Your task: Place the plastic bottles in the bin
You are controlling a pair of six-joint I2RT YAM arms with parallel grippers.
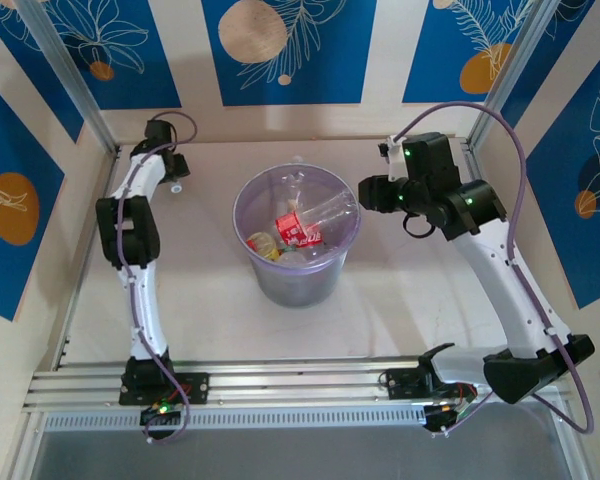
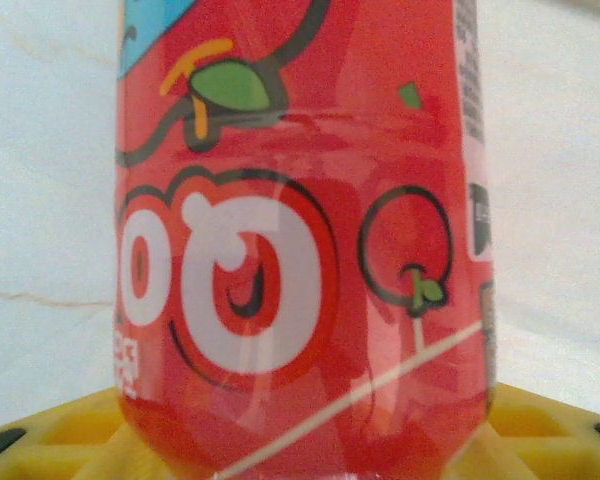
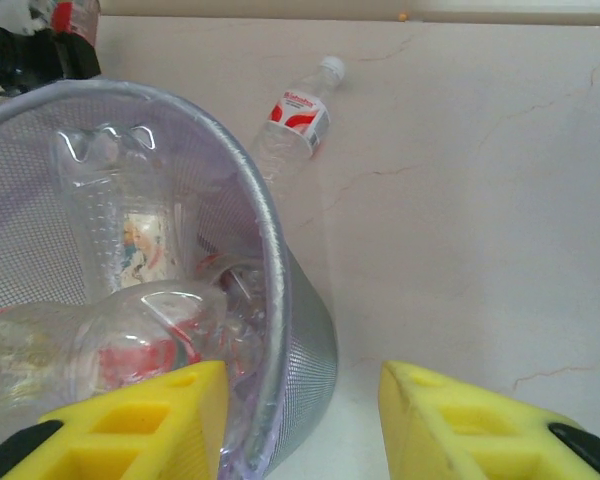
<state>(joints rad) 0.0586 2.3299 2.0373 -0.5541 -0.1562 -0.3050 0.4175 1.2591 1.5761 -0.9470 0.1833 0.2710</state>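
Observation:
The pale-purple bin (image 1: 255, 200) stands mid-table with several clear plastic bottles inside, one showing a red label (image 1: 298, 230). At the far left, my left gripper (image 1: 177, 168) is shut on a red-labelled plastic bottle (image 2: 300, 230); its yellow fingers (image 2: 50, 440) meet the bottle's sides low in the left wrist view. My right gripper (image 1: 372, 192) hovers at the bin's right rim, open (image 3: 302, 420), with nothing between its fingers. Another clear bottle with a red-and-white label (image 3: 298, 120) lies on the table beyond the bin.
Blue-panelled walls close in the table at the back and sides, with metal posts (image 1: 75, 85) in the back corners. An aluminium rail (image 1: 280, 385) runs along the near edge between the two arm bases.

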